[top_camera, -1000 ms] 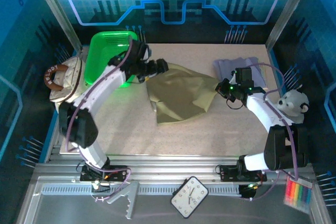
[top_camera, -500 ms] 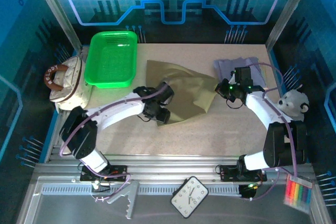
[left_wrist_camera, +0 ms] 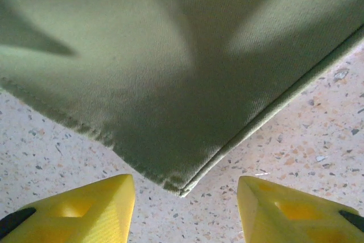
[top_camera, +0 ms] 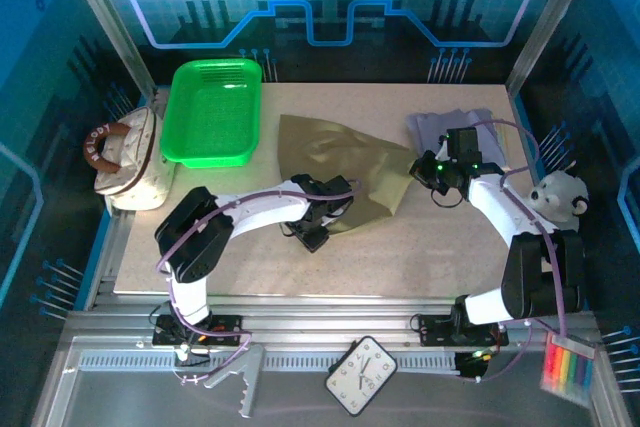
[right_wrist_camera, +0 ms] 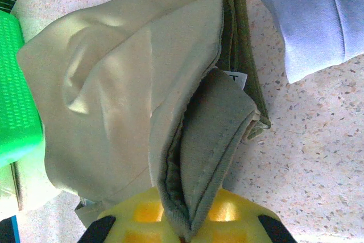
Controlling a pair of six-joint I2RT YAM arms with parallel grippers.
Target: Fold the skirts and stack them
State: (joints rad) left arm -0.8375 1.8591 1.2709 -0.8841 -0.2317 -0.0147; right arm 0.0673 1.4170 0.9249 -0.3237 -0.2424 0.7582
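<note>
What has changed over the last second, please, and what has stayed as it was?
The left gripper swung from the far side by the green basket back to the near side, and is now open at the khaki skirt's near corner, gripping nothing. The right gripper stays shut on that skirt's right edge; the lavender skirt and basket have not moved.

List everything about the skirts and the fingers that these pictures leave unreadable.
- Top view: the left arm covers the khaki skirt's near corner.
- Left wrist view: the frame edges crop most of the skirt and the left fingers.
- Right wrist view: gathered khaki cloth hides the right fingers' tips; the edge crops the lavender skirt.
</note>
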